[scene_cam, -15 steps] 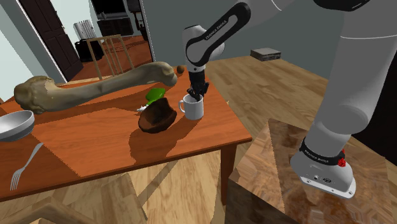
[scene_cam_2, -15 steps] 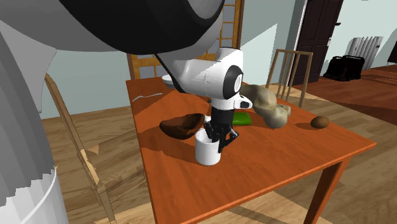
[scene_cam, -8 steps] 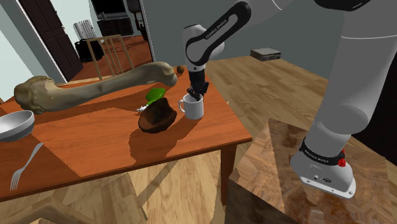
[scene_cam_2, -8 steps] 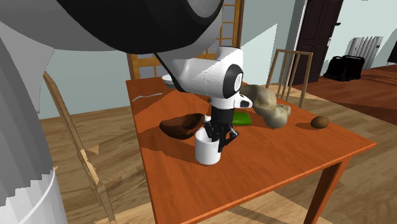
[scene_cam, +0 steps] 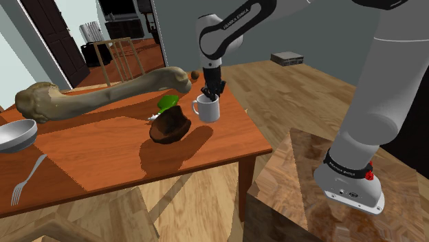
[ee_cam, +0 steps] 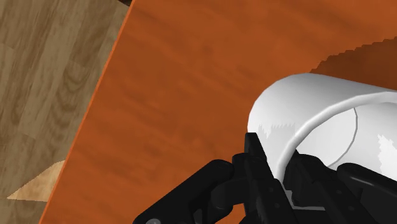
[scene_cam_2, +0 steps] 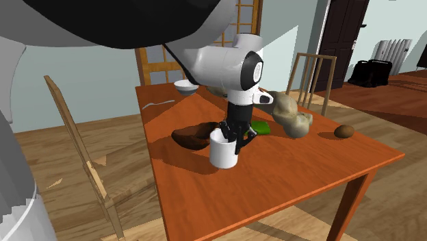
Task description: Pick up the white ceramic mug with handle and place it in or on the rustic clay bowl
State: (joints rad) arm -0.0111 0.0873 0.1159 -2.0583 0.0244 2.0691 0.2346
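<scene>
Home dining room, this one.
Wooden table centre; fork and grey bowl at nine o'clock, slatted chair and dark panelled door toward eleven, plank floor at two.

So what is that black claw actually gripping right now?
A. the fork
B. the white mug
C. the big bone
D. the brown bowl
B: the gripper is shut on the rim of the mug, beside the bowl; the bone and the fork lie apart from it on the table.
</scene>
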